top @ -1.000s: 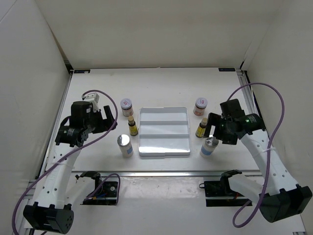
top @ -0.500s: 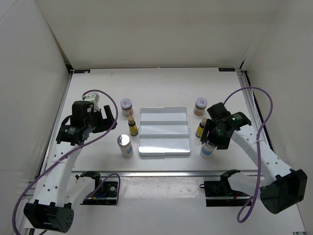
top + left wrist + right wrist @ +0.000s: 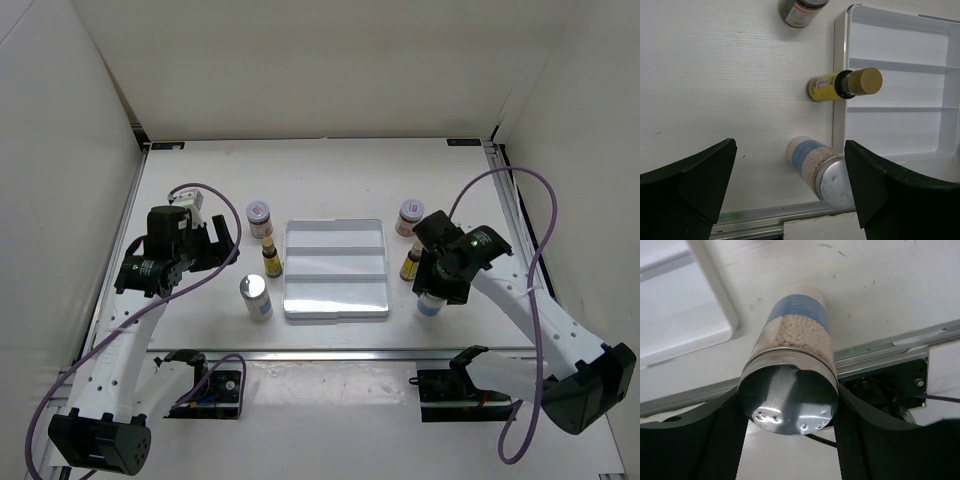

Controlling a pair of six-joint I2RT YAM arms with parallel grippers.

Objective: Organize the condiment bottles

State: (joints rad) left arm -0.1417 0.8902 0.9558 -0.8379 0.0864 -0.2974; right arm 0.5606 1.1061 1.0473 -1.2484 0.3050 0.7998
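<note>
Six condiment bottles stand beside the white tray (image 3: 335, 222). On its left are a red-marked jar (image 3: 259, 216), a small yellow-labelled bottle (image 3: 271, 260) and a white silver-capped cylinder (image 3: 255, 297). On its right are a jar (image 3: 410, 216), a yellow-labelled bottle (image 3: 411, 264) and a second white cylinder (image 3: 430, 303). My right gripper (image 3: 436, 283) is over that cylinder; in the right wrist view its fingers (image 3: 725, 435) press both sides of the silver cap (image 3: 788, 397). My left gripper (image 3: 225, 245) is open and empty, left of the left-hand bottles (image 3: 815, 162).
The tray has three empty compartments (image 3: 900, 85). A metal rail (image 3: 890, 352) runs along the table's near edge just past the right cylinder. White walls enclose the table on the left, back and right.
My right gripper has turned slightly over the right white cylinder, and its fingers now close on the cap. The left arm has barely moved.
</note>
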